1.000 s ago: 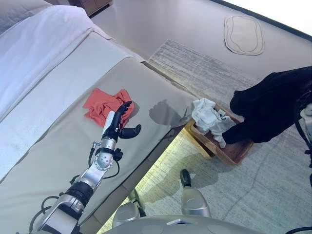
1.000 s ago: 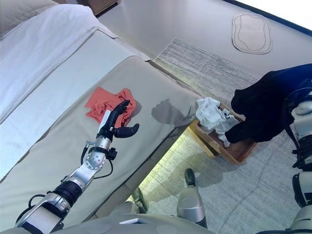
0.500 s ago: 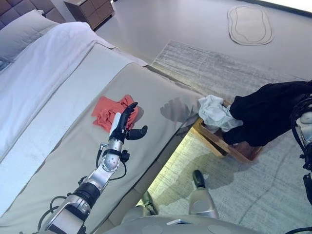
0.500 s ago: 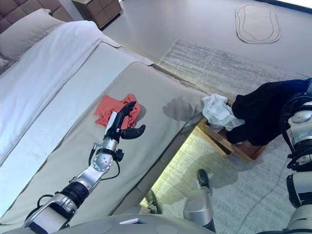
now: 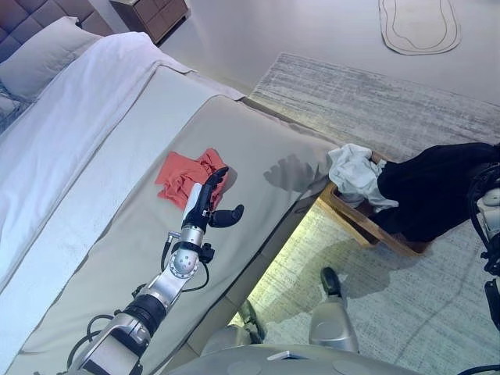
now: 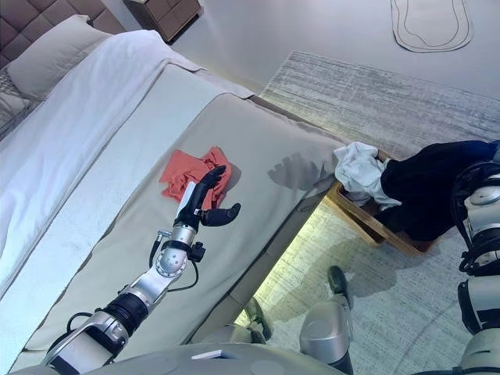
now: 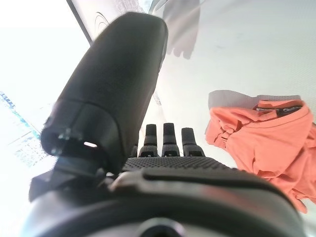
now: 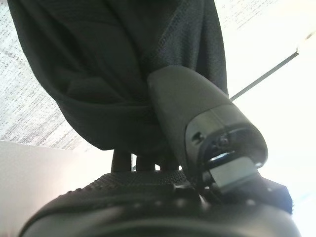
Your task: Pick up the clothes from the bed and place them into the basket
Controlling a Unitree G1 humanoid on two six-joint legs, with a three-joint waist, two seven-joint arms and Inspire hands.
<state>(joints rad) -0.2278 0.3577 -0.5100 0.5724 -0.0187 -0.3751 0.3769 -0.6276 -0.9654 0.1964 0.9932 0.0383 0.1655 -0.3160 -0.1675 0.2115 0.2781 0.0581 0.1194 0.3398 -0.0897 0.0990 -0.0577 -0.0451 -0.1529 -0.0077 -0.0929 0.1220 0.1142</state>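
Left hand [image 5: 205, 205] is over the bed [image 5: 117, 203], fingers straight and relaxed, thumb splayed out to the side, holding nothing. Orange garment [image 5: 186, 173] lies crumpled on the beige cover right at the fingertips; from the head views the tips overlap its near edge, can't tell if they actually touch. Left wrist view shows the garment just past and beside the fingers [image 7: 163, 138], not in the palm.

Right hand [image 8: 197, 128]: thumb pressed against the black garment [image 5: 433, 187], fingers hidden in the cloth, so it reads as clamped on it. The black cloth hangs from that hand, down into the basket [image 5: 355, 220].

White garment [image 5: 353, 173] is already in the basket, bunched at the end nearest the bed, just beside the black cloth. Basket sits on the rug next to the bed's edge, well away from the left hand.
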